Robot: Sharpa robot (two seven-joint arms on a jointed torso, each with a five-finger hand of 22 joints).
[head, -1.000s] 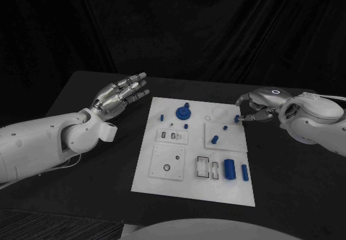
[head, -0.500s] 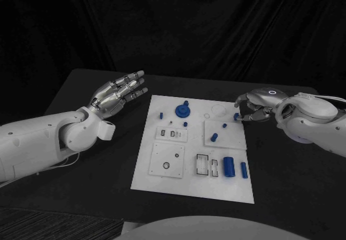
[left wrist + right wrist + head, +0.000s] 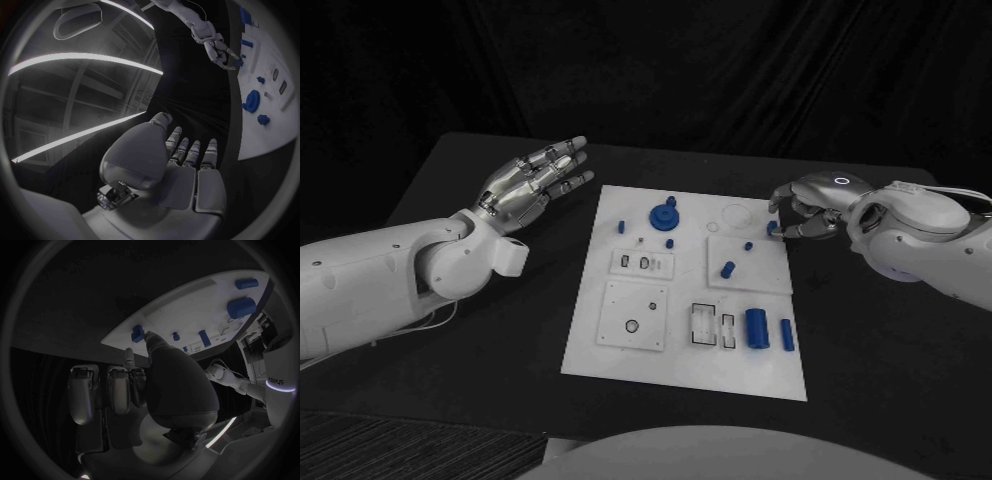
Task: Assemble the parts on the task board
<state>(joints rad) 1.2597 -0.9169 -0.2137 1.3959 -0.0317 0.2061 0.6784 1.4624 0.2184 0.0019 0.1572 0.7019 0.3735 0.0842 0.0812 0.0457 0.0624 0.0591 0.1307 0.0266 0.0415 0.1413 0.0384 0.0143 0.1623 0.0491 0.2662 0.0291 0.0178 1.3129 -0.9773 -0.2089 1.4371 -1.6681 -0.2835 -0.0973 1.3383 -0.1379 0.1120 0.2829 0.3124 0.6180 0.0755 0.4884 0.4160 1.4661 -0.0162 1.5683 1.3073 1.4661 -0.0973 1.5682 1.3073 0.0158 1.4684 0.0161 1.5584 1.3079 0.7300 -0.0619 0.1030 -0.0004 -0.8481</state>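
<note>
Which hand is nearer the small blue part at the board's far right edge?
The right hand: its fingertips are at the small blue part, not yet pinching it. The left hand hovers with spread fingers off the task board's opposite side, well away from it.

The task board (image 3: pixel 661 345) lies mid-surface (image 3: pixel 473 330); left robot hand (image 3: pixel 531 185) left of it, right robot hand (image 3: pixel 805 212) at its far right edge (touching a part (image 3: pixel 772 229)).

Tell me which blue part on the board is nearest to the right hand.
The small blue part at the task board's far right edge; the right hand's fingertips are right at it, while the others lie further in.
</note>
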